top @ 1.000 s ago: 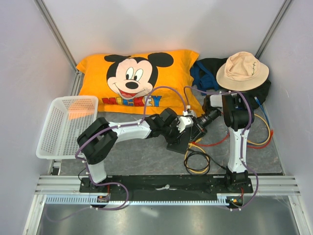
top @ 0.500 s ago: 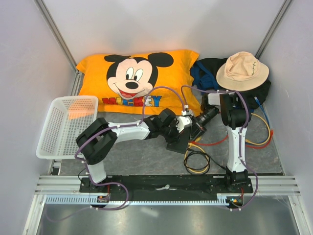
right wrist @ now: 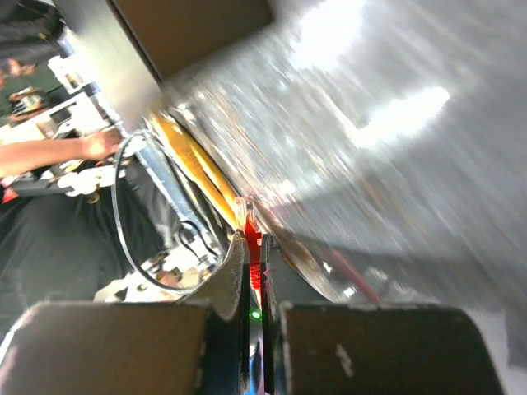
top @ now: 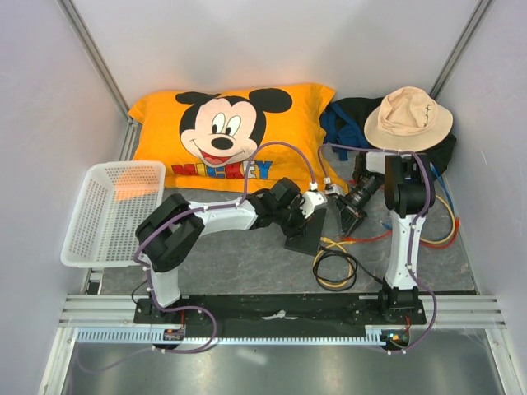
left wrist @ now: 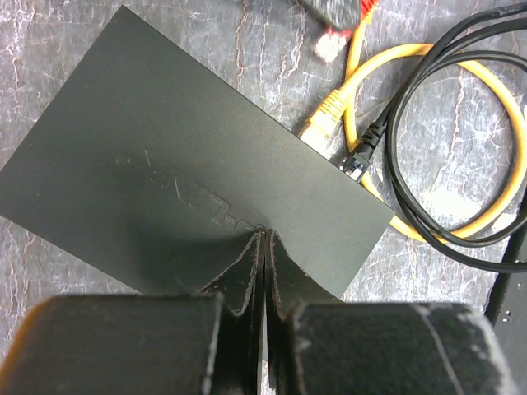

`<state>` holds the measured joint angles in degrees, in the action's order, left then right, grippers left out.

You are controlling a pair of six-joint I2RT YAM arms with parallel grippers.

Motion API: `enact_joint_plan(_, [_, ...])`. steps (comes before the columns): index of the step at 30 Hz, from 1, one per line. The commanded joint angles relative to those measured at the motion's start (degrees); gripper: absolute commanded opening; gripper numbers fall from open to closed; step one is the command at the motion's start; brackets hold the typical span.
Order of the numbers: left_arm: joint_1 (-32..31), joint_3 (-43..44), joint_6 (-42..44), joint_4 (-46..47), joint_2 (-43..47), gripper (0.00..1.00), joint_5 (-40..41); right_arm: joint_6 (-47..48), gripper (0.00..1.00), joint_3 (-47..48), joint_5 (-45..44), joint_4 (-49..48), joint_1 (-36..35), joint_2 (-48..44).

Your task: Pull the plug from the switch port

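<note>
The switch (top: 303,239) is a flat black box on the grey mat; it fills the left wrist view (left wrist: 189,181). My left gripper (top: 310,216) is shut and its tips (left wrist: 263,237) press down on the switch's top. A yellow plug (left wrist: 324,116) and a black plug (left wrist: 359,155) sit in sockets on its right edge. My right gripper (top: 343,214) is shut on a red plug (right wrist: 256,247), which hangs free of the switch just right of it (left wrist: 332,44). The right wrist view is motion-blurred.
A Mickey Mouse pillow (top: 222,136) lies at the back, a white basket (top: 111,210) at the left, and a beige hat (top: 408,119) on a dark bag (top: 350,115) at the back right. Yellow and black cable loops (top: 333,267) lie in front of the switch, and red and yellow cables (top: 440,234) trail right.
My right gripper has moved right and away from the switch with the red plug in it; the plug has come out of its socket. The left gripper stays pressed on the switch.
</note>
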<state>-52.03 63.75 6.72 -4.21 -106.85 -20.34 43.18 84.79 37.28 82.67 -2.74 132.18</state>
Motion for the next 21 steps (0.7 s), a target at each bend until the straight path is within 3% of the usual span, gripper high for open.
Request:
enact_joint_plan(1, [1.9, -2.6, 2.1, -9.0, -7.1, 0.02, 7.5, 2.8, 0.00, 3.7, -5.6, 1.0, 2.4, -7.0])
enact_joint_plan(7, [1.9, -2.5, 2.5, -8.7, -7.1, 0.02, 7.4, 0.9, 0.00, 12.2, -4.3, 0.3, 5.6, -14.9])
enact_joint_plan(15, [1.7, -3.9, 3.3, -7.6, -5.9, 0.02, 7.9, -2.7, 0.00, 17.8, -8.3, 0.1, 13.6, -17.0])
enact_joint_plan(21, [1.5, -4.8, 3.9, -7.0, -5.5, 0.02, 7.9, -2.7, 0.00, 10.4, -9.8, -2.2, 15.3, -18.3])
